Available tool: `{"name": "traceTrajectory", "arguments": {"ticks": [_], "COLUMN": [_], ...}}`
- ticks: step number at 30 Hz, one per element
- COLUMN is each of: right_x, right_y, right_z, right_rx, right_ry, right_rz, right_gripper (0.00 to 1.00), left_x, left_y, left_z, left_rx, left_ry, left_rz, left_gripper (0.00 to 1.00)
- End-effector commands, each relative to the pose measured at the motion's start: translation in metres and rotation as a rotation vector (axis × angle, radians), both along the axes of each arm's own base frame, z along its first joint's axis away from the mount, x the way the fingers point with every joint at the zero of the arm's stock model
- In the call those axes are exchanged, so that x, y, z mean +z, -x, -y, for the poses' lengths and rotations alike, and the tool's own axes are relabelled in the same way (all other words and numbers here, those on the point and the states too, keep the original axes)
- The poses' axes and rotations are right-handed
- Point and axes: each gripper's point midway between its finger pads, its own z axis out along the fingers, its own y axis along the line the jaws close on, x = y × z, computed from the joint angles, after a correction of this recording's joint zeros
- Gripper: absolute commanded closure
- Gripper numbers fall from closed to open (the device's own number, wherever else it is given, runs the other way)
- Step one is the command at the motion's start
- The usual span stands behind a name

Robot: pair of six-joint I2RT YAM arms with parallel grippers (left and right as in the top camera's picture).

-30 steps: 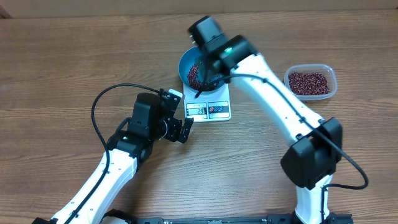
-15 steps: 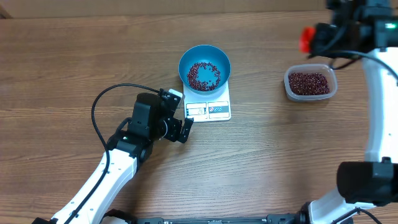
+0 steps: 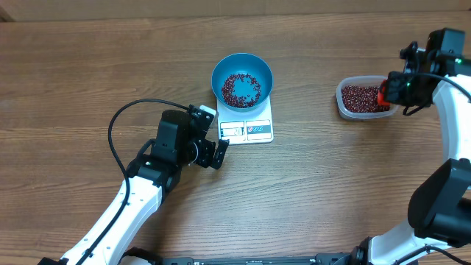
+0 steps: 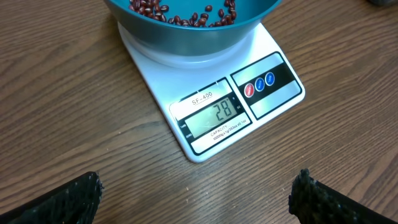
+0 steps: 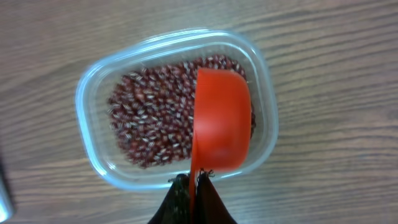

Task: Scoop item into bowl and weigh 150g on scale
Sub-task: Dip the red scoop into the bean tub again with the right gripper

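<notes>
Two arms work over a wooden table. Far left: left gripper sits low just beside the scale's near-left corner, jaws spread wide apart, nothing between them; in the wrist view only the two dark fingertips show at the bottom corners, bare wood between. Centre: white scale lies flat, its display lit with two digits, seemingly 28, red and blue buttons to its right. Blue bowl stands on the far half of the scale, upright, holding a thin loose layer of red-brown beans that leaves blue showing between them. Right: clear plastic tub well apart from the scale, with more of the same beans filling its floor. Red scoop hangs over the tub's right portion; contact with the beans cannot be told. Right gripper is pinched tight on the scoop's handle, at the tub's right edge.
</notes>
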Motion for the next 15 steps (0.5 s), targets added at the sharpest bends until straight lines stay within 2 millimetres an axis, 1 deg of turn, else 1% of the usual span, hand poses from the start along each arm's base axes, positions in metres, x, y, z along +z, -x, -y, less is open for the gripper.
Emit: {"name": "traceTrajectory", "arguments": {"ticks": [1, 6, 8, 15], "right_x": [-0.015, -0.041, -0.046, -0.046], "right_y": [-0.002, -0.002, -0.001, -0.001], "right_z": [0.006, 0.005, 0.001, -0.018], "right_rx": [0.01, 0.011, 0.019, 0.053], "right_ry": [0.041, 0.038, 0.015, -0.087], "right_rz": [0.017, 0.03, 0.029, 0.04], "right_gripper": [0.96, 0.96, 0.96, 0.96], "left_x": [-0.003, -0.003, -0.003, -0.003], "left_y": [0.0, 0.0, 0.0, 0.0], "left_z": [0.0, 0.0, 0.0, 0.0], "left_rx": [0.009, 0.009, 0.009, 0.009], "left_ry": [0.0, 0.0, 0.0, 0.0], "left_rz": [-0.01, -0.01, -0.01, -0.01], "left_gripper": [0.0, 0.0, 0.0, 0.0]}}
